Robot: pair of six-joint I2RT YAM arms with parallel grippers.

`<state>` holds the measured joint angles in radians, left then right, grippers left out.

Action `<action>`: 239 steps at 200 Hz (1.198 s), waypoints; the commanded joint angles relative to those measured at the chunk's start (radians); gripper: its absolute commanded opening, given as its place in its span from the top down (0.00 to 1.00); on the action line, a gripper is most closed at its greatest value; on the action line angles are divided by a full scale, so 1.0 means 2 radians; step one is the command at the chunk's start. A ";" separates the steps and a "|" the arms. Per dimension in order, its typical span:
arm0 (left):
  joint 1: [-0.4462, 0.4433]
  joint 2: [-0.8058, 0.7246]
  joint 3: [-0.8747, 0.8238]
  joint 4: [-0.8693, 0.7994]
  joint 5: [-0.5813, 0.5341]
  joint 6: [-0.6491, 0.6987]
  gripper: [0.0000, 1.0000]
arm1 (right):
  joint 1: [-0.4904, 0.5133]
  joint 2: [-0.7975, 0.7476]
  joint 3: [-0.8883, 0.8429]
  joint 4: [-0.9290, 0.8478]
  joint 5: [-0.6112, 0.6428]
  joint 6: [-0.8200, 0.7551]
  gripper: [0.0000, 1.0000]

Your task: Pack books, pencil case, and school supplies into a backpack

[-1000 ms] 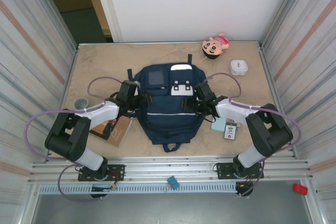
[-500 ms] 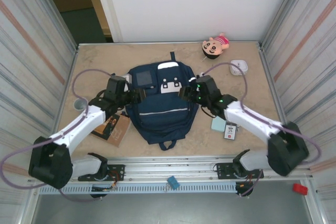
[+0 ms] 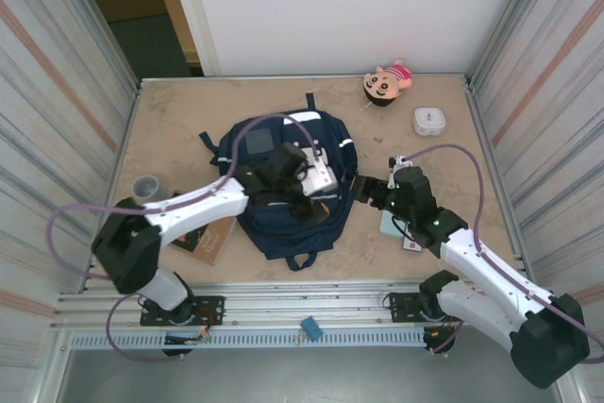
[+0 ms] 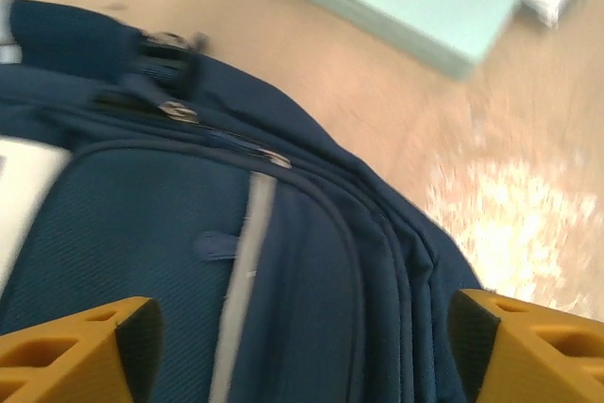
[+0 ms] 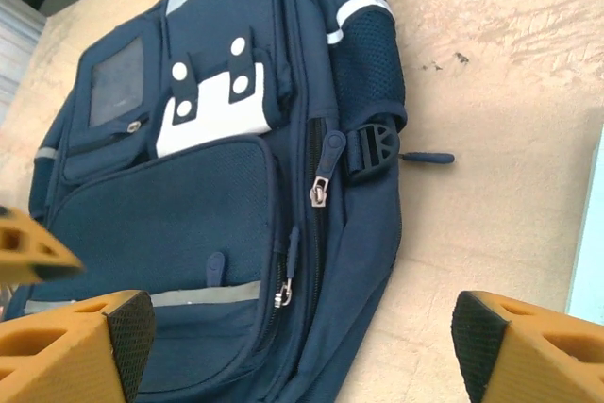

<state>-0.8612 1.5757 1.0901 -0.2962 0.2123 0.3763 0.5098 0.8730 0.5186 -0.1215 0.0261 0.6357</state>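
Left gripper (image 4: 302, 326) hovered over the middle of the large navy-blue fabric backpack (image 3: 283, 233), its orange fingers (image 4: 75, 346) spread wide apart with nothing between them. The right gripper (image 5: 302, 323) sat just beside the backpack's right edge, jaws likewise wide and empty. The left arm hid much of the bag's front pocket. On the right, the long pale teal pencil case (image 4: 396, 2) and the small white pack with black print (image 3: 412, 245) lay partly hidden under the right arm. At near left, the thin tan-brown book (image 3: 209, 238) showed only in part behind the left arm.
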 commanded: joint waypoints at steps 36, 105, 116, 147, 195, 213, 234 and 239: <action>-0.007 0.069 0.024 -0.005 -0.099 0.112 0.14 | -0.007 -0.032 -0.015 0.024 -0.006 -0.016 0.16; -0.007 0.104 0.010 0.042 -0.165 0.106 0.19 | -0.013 -0.066 -0.033 0.019 -0.027 -0.038 0.16; -0.007 0.108 0.003 0.055 -0.170 0.106 0.34 | -0.017 -0.068 -0.038 0.019 -0.030 -0.038 0.16; -0.005 0.066 -0.004 0.036 -0.130 0.112 0.93 | -0.044 -0.068 -0.059 0.043 -0.066 -0.026 0.14; 0.068 -0.093 -0.029 0.012 0.114 0.157 1.00 | -0.092 -0.035 -0.096 0.148 -0.172 -0.041 0.11; 0.131 -0.139 -0.027 0.003 0.220 0.156 1.00 | -0.092 -0.019 -0.087 0.151 -0.189 -0.081 0.12; 0.186 -0.175 -0.028 0.001 0.302 0.165 1.00 | -0.092 0.004 -0.074 0.149 -0.213 -0.130 0.13; 0.194 -0.181 -0.028 0.000 0.311 0.166 1.00 | -0.092 0.010 -0.069 0.148 -0.220 -0.140 0.14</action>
<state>-0.5510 1.3060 1.0233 -0.3191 0.5220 0.6636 0.3313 0.8509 0.3305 0.1345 -0.3180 0.5003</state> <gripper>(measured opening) 0.080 0.875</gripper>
